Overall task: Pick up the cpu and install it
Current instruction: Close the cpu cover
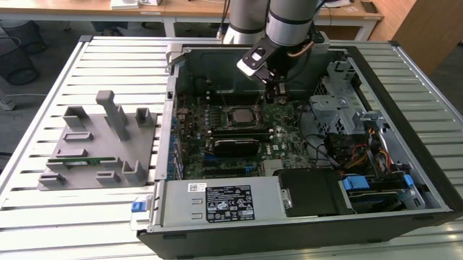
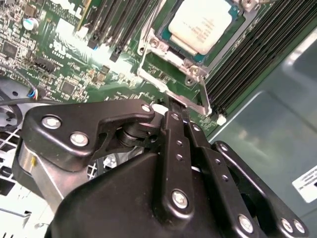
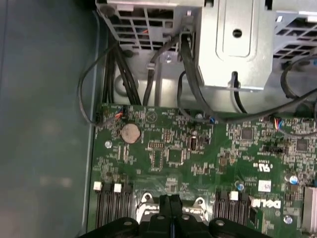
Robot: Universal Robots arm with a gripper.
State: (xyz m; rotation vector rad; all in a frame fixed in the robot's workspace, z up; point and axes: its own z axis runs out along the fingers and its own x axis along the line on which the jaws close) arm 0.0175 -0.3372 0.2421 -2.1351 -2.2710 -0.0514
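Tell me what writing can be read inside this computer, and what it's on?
Stickers on the power supply: print too small to read.
Top of the cpu: faint marks, unreadable.
Motherboard: a white logo and tiny lettering, too small to quote.
Label on the case wall: unreadable.

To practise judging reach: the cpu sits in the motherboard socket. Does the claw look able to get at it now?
Probably yes: the claw, shut, hangs close beside the cpu, whose top lies uncovered; only a metal frame rims its edges.
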